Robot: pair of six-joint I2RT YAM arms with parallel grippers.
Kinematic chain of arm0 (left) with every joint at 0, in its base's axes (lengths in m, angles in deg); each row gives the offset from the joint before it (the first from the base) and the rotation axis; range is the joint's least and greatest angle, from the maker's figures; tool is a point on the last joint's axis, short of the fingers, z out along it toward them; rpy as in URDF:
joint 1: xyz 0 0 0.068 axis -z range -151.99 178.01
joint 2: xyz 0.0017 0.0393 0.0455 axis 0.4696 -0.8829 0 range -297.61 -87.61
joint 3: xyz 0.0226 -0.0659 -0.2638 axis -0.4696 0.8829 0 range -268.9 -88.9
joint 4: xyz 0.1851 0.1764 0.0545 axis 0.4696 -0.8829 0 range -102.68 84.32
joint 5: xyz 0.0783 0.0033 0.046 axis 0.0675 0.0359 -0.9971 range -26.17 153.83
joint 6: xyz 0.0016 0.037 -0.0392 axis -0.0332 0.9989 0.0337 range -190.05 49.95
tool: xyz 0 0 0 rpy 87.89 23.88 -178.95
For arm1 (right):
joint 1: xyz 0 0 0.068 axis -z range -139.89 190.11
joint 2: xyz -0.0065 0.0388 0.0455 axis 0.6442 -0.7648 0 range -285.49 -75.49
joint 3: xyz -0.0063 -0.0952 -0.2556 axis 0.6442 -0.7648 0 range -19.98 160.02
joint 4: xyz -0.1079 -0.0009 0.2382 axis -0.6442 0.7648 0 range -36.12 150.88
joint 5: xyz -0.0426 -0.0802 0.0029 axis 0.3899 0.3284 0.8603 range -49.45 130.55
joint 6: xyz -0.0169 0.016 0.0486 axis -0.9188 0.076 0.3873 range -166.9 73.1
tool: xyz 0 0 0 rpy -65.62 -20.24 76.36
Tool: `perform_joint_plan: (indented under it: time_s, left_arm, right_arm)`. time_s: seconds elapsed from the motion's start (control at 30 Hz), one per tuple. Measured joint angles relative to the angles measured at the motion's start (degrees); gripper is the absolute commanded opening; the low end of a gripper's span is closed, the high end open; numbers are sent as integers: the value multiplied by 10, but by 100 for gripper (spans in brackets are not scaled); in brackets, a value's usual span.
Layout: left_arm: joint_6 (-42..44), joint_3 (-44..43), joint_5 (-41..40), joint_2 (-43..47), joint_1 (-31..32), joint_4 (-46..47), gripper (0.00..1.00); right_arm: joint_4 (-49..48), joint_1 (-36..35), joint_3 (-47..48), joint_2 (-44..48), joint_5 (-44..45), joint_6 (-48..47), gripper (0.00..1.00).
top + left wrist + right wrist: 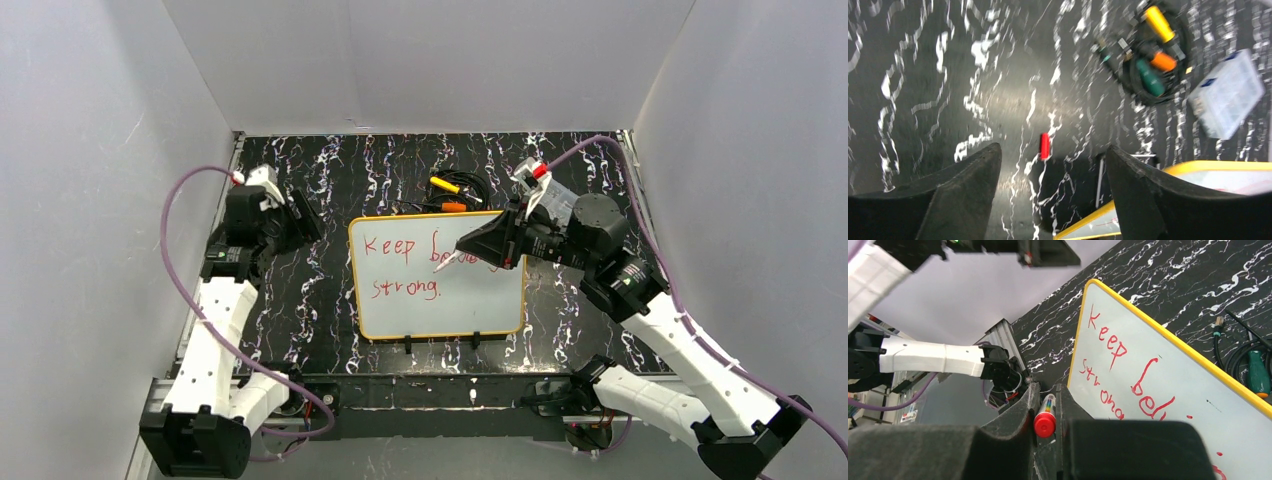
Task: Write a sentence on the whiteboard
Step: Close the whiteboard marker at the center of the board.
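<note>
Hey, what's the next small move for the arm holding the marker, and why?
Probably raise the right tool and its marker clear of the whiteboard: the red writing already ends in a full stop, and the tip sits over the letters, risking a smear.

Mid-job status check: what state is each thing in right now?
Left pincer: open, empty.
Right pincer: shut on marker.
Marker: held, tip over whiteboard.
Whiteboard: flat on table, written on.
Sentence: two red lines, partly hidden by right pincer.
Red cap: off, lying on table.
Box: on table, lid state unclear.
</note>
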Motion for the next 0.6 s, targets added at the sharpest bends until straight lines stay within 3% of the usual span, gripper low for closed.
perform_joint_plan:
  time_s: [0.3,0.6]
  left_arm:
    - [-64,152,-2,-52,1,30,57]
    - [-99,185,26,-122,35,97,54]
  right_arm:
    - [-4,0,-12,18,-1,-1,1]
    - [-7,0,-38,17,-2,-1,1]
